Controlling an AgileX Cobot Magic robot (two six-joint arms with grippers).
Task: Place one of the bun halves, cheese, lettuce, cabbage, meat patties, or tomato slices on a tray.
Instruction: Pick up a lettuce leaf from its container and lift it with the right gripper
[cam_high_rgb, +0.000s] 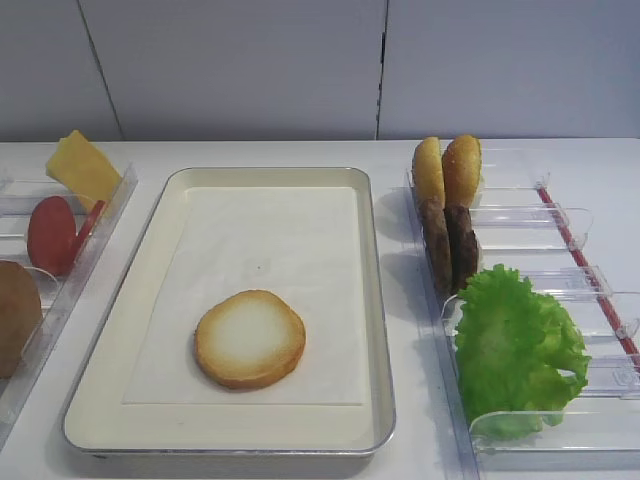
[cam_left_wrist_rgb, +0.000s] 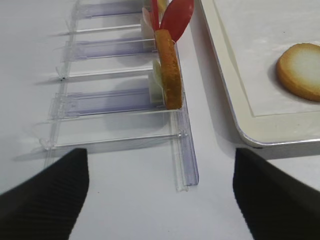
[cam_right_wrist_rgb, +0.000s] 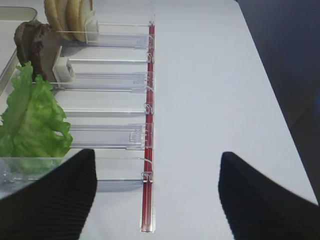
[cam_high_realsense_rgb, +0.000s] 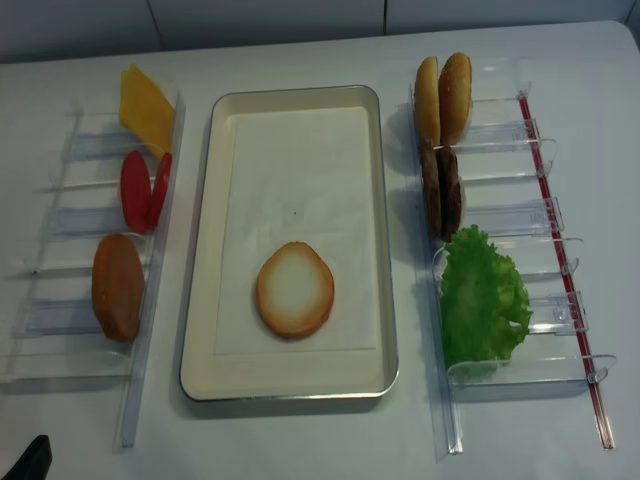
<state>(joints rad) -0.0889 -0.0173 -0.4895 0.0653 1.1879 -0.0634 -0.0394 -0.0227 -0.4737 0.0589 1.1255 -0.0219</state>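
One bun half (cam_high_rgb: 250, 338) lies flat, pale toasted face up, on the white paper liner of the tray (cam_high_rgb: 376, 330), toward the tray's near end and touching nothing else. Left of the tray a clear divided rack (cam_high_realsense_rgb: 150, 290) holds another bun half (cam_high_realsense_rgb: 117, 287) standing on edge nearest the front, two tomato slices (cam_high_realsense_rgb: 140, 190) behind it, and the cheese (cam_high_realsense_rgb: 146, 107) propped at the far end. Right of the tray a second clear rack (cam_high_realsense_rgb: 545, 215) carries two more bun halves (cam_high_realsense_rgb: 445, 97) upright at the far end, two dark meat patties (cam_high_realsense_rgb: 441, 190) on edge just in front of them, and the lettuce (cam_high_realsense_rgb: 483, 297) nearest the front, its frilled edge spilling over the dividers. The right gripper (cam_right_wrist_rgb: 155, 192), seen in its wrist view, hangs over the table just outside that right rack, jaws spread wide and holding nothing. The left gripper (cam_left_wrist_rgb: 160, 192) hovers off the front end of the left rack, beside the tray's near corner, its fingers likewise parted and empty.
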